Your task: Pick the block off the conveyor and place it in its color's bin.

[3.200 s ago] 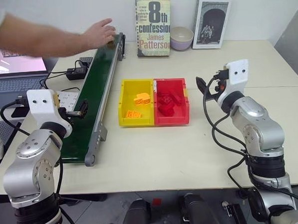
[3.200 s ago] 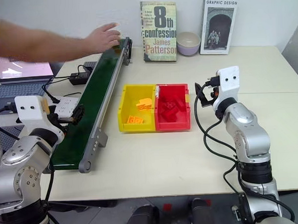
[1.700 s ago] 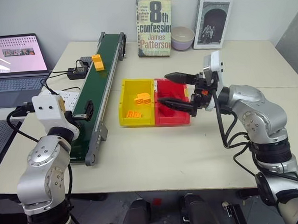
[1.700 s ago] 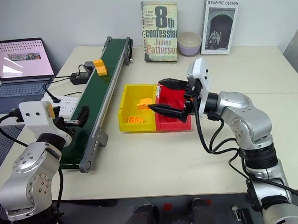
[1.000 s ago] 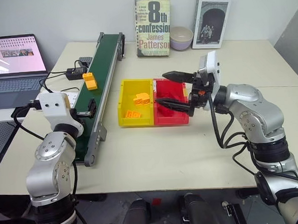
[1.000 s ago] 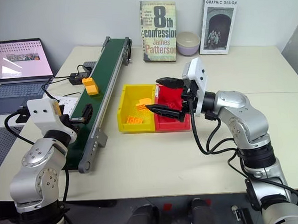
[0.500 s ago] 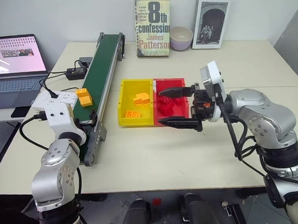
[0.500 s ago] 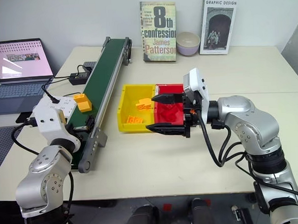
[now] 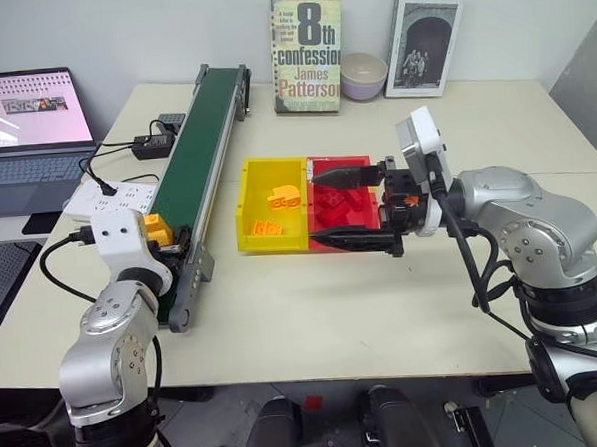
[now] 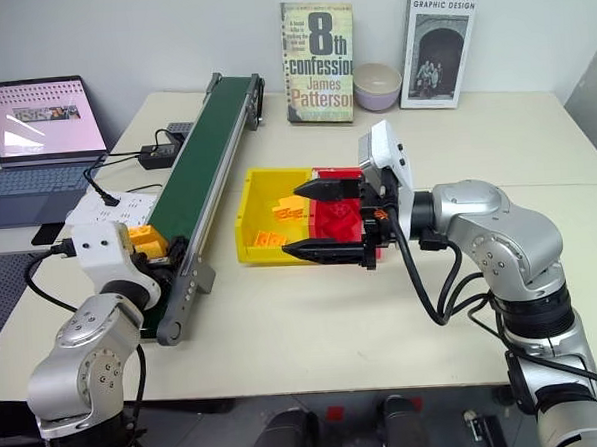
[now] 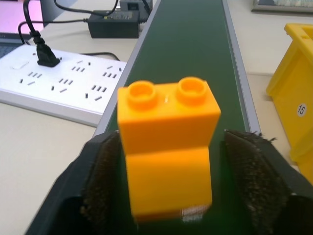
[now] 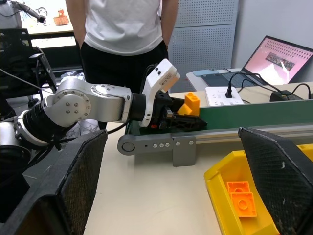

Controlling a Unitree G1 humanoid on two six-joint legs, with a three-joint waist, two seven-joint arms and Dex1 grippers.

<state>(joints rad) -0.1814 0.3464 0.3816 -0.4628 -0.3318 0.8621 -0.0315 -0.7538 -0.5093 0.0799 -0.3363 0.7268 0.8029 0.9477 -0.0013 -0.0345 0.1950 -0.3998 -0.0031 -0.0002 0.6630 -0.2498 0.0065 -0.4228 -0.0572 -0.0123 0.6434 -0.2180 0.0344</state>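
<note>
Block [image 11: 167,152] on conveyor [image 11: 195,44] looks light, rigid, slick; left gripper [image 11: 171,188] fingers flank its flat sides, gaps showing; right gripper [image 9: 346,207] fingers apart.

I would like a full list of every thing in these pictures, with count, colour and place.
block: one, orange-yellow, on the conveyor between the left tool's fingers.
conveyor: one, dark green, left part of the table.
bin: one, yellow, table middle, holding orange bricks.
red tray: one, joined to the bin, holding red bricks.
books: two, upright against the wall.
bowl: one, pale, between the books.
laptop: one, open, far left.
power strip: one, white, beside the conveyor.
person: one, white shirt, standing left of the table.
left tool: around the block.
right tool: open, above the red tray.
</note>
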